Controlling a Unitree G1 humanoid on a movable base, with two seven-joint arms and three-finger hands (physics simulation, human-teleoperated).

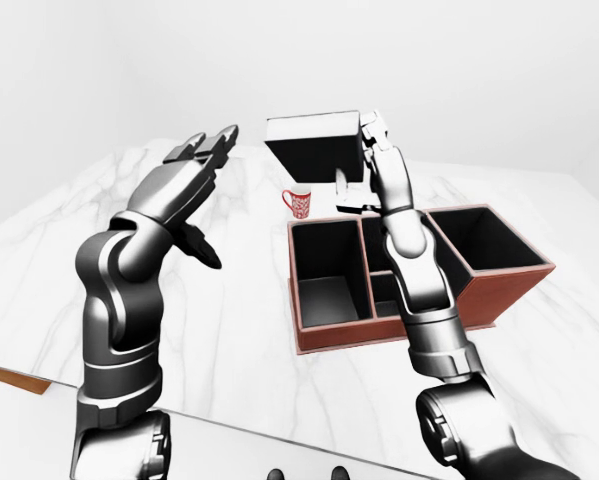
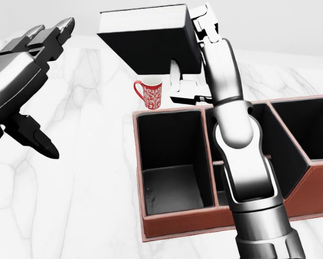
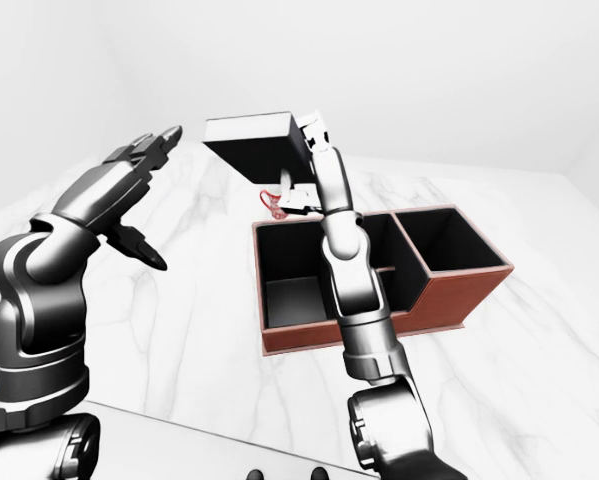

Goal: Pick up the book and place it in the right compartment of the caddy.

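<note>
The book [image 2: 150,46] is black with white page edges. My right hand [image 2: 191,59] is shut on its right end and holds it tilted in the air, above the top edge of the caddy's left and middle compartments. The caddy [image 1: 499,290] is a red-brown box with black insides on the marble table; its right compartment [image 1: 489,240] is empty. My right forearm hides part of the middle compartments. My left hand [image 1: 204,200] is open and empty, raised over the table left of the caddy.
A red and white mug [image 2: 149,93] stands on the table just beyond the caddy's left compartment, under the book. The marble table [image 1: 229,330] ends at the bottom of the eye views. A brown strip [image 1: 9,378] shows at the lower left.
</note>
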